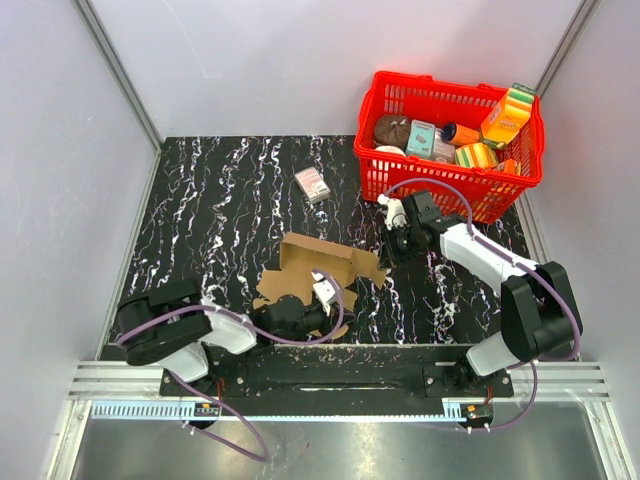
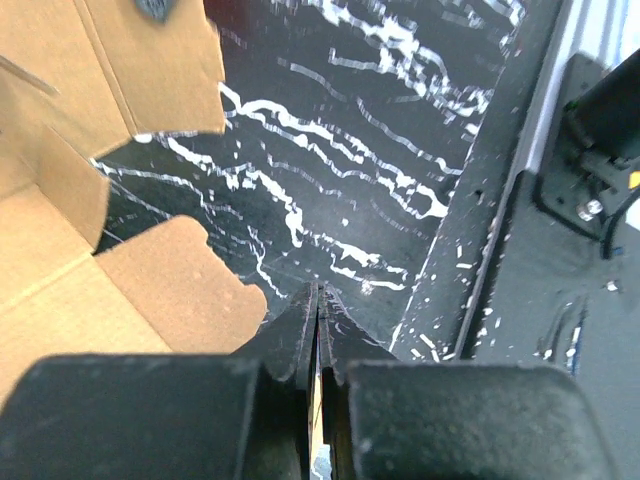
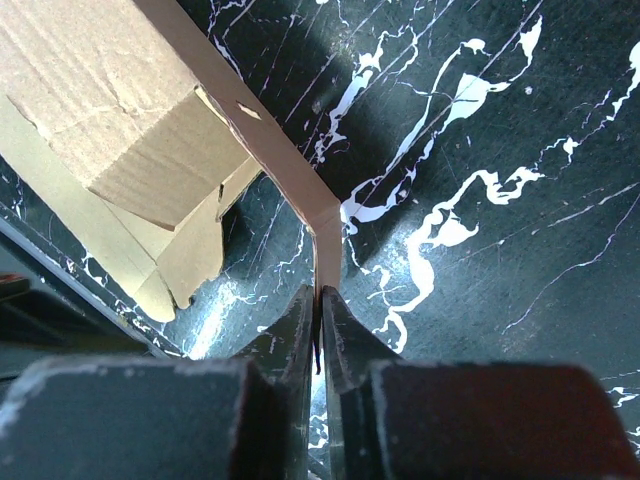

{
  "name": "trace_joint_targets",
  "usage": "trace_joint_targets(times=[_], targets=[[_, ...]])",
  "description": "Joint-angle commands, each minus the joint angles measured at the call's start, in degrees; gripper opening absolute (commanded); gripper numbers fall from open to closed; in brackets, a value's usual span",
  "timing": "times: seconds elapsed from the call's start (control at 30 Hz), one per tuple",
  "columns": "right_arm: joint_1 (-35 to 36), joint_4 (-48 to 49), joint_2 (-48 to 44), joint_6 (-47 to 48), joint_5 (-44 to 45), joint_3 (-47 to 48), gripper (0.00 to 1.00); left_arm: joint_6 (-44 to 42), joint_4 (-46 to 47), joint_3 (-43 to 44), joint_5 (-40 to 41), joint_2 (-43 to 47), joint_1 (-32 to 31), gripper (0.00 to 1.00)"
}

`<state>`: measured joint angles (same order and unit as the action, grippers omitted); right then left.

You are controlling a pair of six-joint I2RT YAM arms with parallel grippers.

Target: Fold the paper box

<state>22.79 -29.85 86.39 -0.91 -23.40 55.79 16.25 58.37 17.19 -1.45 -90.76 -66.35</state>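
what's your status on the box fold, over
Right gripper shut on a paper box flap. Left gripper shut beside a near flap, grip unconfirmed. Box part-folded. Small carton and red basket sit apart behind it.

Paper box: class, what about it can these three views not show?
Top external: the paper box is partly hidden under the left arm.
Left wrist: the box runs off the left edge; whether the shut left end effector pinches card is hidden between its fingers.
Right wrist: the top edge cuts the box; the flap's end vanishes inside the right end effector.
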Motion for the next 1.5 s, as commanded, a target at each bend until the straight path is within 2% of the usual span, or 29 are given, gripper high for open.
trace_joint_targets(times=[0.0, 0.1, 0.2, 0.33, 0.7, 1.17, 1.47], targets=[[0.77, -0.21, -2.02, 0.64, 0.81, 1.08, 0.11, -0.69, 3.16, -2.24, 2.93, 7.6, -0.36, 0.02], [0.94, -0.3, -2.28, 0.64, 0.81, 1.08, 0.11, -1.13, 0.87, -2.86, 7.59, 10.25, -0.28, 0.02], [1.03, -0.3, -2.54, 0.56, 0.98, 1.08, 0.11, -1.66, -2.55, -1.21, 11.73, 8.85, -0.19, 0.01], [1.03, -0.48, -3.24, 0.56, 1.25, 1.16, 0.1, -1.93, -8.18, 2.32, 13.05, 3.24, -0.27, 0.0], [1.12, -0.83, -3.68, 0.56, 0.81, 1.25, 0.09, -0.96, -9.94, 3.55, 17.53, -0.82, -0.36, 0.0], [2.17, 0.93, -3.24, -1.73, -0.42, 1.16, 0.0, 2.11, -7.74, 7.59, 13.67, -7.67, -0.71, 0.0], [6.38, 0.93, -2.54, -4.19, 1.33, 1.69, 0.0, 4.49, -8.27, 10.49, 14.64, -9.52, -0.89, 0.0]])
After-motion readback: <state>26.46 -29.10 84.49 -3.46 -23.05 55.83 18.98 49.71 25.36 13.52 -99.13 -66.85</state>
